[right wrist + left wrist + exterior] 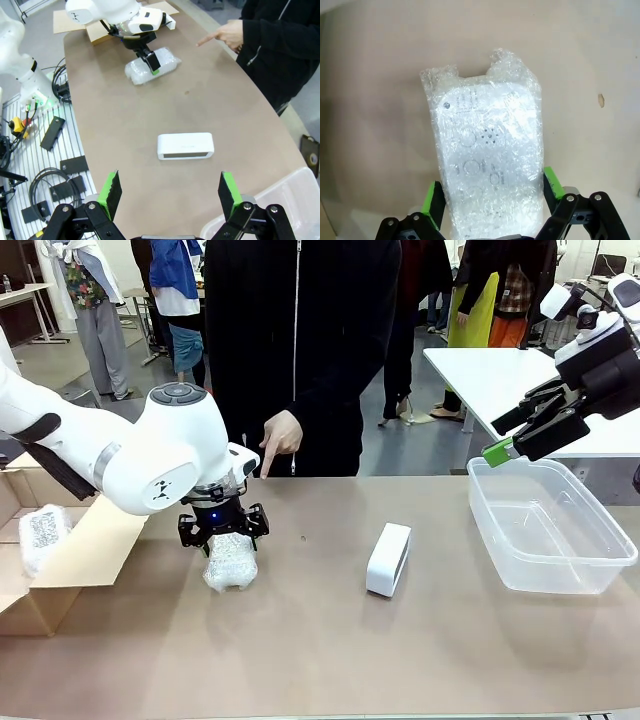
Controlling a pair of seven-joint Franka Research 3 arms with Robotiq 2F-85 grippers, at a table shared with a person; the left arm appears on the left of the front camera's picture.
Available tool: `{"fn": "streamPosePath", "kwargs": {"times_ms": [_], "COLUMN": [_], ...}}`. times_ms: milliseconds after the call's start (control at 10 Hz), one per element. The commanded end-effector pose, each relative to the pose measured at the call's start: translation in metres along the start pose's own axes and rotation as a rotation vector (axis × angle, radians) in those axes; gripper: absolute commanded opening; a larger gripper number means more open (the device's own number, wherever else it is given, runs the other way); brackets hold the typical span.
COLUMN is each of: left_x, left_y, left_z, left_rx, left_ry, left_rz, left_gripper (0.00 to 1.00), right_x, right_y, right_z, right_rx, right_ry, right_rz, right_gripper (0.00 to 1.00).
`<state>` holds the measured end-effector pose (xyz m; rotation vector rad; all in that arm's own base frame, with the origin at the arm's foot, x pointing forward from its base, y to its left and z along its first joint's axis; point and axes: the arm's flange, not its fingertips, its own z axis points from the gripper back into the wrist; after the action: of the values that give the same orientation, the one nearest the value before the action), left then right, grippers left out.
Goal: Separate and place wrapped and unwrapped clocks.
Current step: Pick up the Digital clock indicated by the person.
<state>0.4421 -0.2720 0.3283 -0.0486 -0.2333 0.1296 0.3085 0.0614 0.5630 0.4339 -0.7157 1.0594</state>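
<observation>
A wrapped clock (230,565) in bubble wrap lies on the brown table. My left gripper (222,530) is down over it, open. In the left wrist view the wrapped bundle (487,150) sits between the green pads (434,204) of the left gripper (492,195). A second wrapped clock (42,535) rests in the cardboard box (70,560) at the left. The unwrapped clock (388,558), a bare white block, stands mid-table; it is also seen in the right wrist view (185,146). My right gripper (515,440) hangs open and empty above the clear bin's left end; its fingers (111,192) frame the table.
A clear plastic bin (550,540) stands at the right. A person in black stands at the far edge, one hand (278,440) pointing down toward the table near the left gripper. Cables and black parts lie on a rack (40,165) beside the table.
</observation>
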Motion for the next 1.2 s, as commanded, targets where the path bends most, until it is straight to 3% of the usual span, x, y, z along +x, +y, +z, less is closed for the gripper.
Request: {"fn": "streamPosePath", "kwargs": {"times_ms": [0,200,800,900,1100], "left_x": [-0.001,-0.001,0.001,0.0,-0.006], "left_y": [-0.009,-0.01,-0.008,-0.008,-0.007], "left_z": [-0.012,-0.013,-0.005,0.01,0.088], "left_rx": [0.019,0.019,0.015,0.016,-0.006], "left_ry": [-0.047,-0.056,-0.052,-0.058,-0.14], "left_rz": [0.038,0.042,0.057,0.047,0.016], "left_gripper": [1.0,1.0,0.4,0.31,0.31], "right_x": [0.0,0.0,0.0,0.0,0.0], "right_y": [-0.002,-0.002,-0.002,-0.002,-0.002], "right_z": [-0.002,-0.002,-0.002,-0.002,-0.002], "right_rx": [0.02,0.02,0.02,0.02,0.02], "right_ry": [-0.022,-0.022,-0.022,-0.022,-0.022], "right_rz": [0.004,0.004,0.004,0.004,0.004], "right_gripper": [1.0,1.0,1.0,1.0,1.0]}}
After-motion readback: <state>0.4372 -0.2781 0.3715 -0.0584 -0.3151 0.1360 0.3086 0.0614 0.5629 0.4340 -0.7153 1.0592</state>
